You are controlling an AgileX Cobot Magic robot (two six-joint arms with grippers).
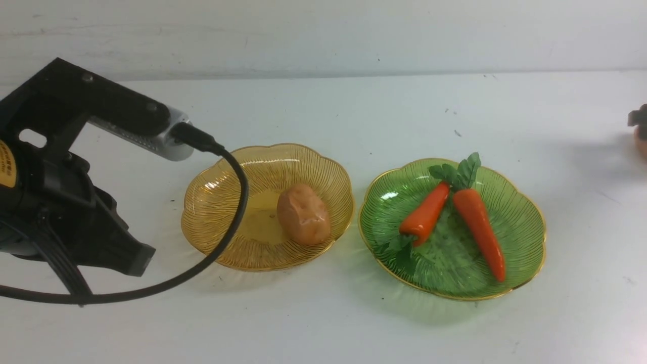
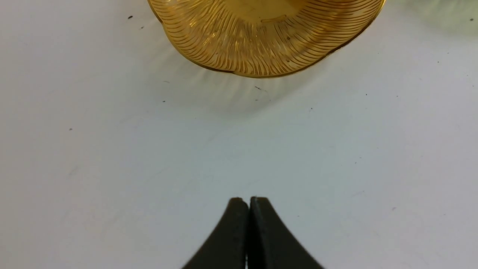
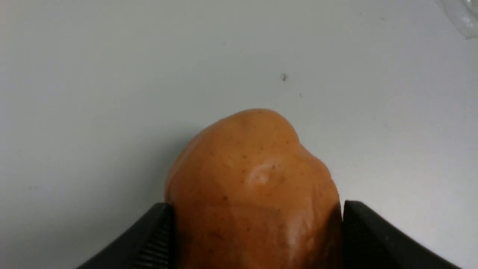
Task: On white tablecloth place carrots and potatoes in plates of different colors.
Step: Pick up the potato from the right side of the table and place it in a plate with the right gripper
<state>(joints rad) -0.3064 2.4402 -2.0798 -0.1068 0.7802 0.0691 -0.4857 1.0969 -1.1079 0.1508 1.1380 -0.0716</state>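
R gripper [image 3: 257, 209]: fingers on opp. sides of a potato [image 3: 254, 179], both up against its skin, so pinched btwn them. Front view has this potato only partly in frame at the far R edge, w/ a dark fingertip over it and a soft shadow on the cloth [image 1: 313, 323] just beside. Gap btwn potato and cloth: can't tell. It's well apart from both plates.

L gripper [image 2: 249, 209]: fingertips pressed together, nothing btwn them, over bare cloth near the yellow plate. L arm [image 1: 65, 187] fills the L side of front view, w/ a black cable [image 1: 222, 242] looping across part of the yellow plate's L side in that view.

Yellow plate [image 1: 227, 242]: gold rim, L of the green one. Other potato [image 1: 303, 215] lies in it, toward the R side, dimpled, tan-brown, shiny.

Green plate [image 1: 523, 237]: gold rim, just beside the yellow one. Both carrots in it. L carrot [image 1: 425, 212] lies w/ its leafy end toward the near L of the plate, narrow end pointing away, up near the other's leaves. R carrot [image 1: 480, 230] lies w/ leaves at the far rim, narrow end toward the near R side.

R wrist view also gets a bit of a clear, see-through item [image 3: 461, 15] in the corner, too cut off to ID. White wall [image 1: 323, 38] behind cloth.
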